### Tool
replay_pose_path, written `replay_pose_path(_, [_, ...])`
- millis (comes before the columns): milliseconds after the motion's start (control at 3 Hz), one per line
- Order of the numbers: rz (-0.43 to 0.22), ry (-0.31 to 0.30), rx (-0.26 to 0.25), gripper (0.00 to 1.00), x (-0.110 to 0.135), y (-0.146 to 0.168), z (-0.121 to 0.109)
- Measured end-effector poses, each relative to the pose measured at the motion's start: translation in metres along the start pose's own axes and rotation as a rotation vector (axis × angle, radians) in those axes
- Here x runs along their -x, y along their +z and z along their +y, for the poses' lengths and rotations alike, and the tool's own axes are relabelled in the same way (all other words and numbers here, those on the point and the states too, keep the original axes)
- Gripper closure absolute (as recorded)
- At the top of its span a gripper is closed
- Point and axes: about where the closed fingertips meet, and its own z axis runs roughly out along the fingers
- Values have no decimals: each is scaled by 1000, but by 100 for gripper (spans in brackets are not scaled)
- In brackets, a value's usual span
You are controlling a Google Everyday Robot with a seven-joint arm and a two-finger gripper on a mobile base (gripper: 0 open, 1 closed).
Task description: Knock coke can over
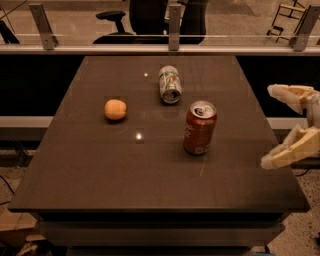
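A: Camera view, single frame. What do we log first?

B: We note a dark brown rectangular table (100,170) filling most of the frame. The red aluminium coke can with white lettering and a silver top (200,127) stands upright right of the frame's centre, with its opened top facing up.

A: And the end effector?

B: The pale two-finger gripper (266,126) sits at the right edge of the frame, level with the coke can. Its fingers (295,149) are spread wide, one above and one below in the frame, and nothing lies between them. The lower fingertip overlaps the table's right border in the picture; we cannot tell whether it touches the table.

A: Contact with the coke can?

B: None. We see a clear strip of bare table between the gripper and the coke can.

A: Other items?

B: A white-and-green drink can (170,84) lies on its side above the coke can in the frame, its silver end towards the camera. The two are near but apart. A small round orange fruit (115,109) rests left of centre, well apart from both cans.

A: Background?

B: A pale rail with metal posts (174,22) runs along the top of the frame, with a dark office chair (145,15) behind it.
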Motion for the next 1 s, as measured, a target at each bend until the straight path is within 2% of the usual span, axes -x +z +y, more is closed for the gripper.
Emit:
replay_pose_path(333, [-38,28,-10,0,-5,9,-6])
replay_pose_path(1000, [-117,53,6,0,-6,34,-13])
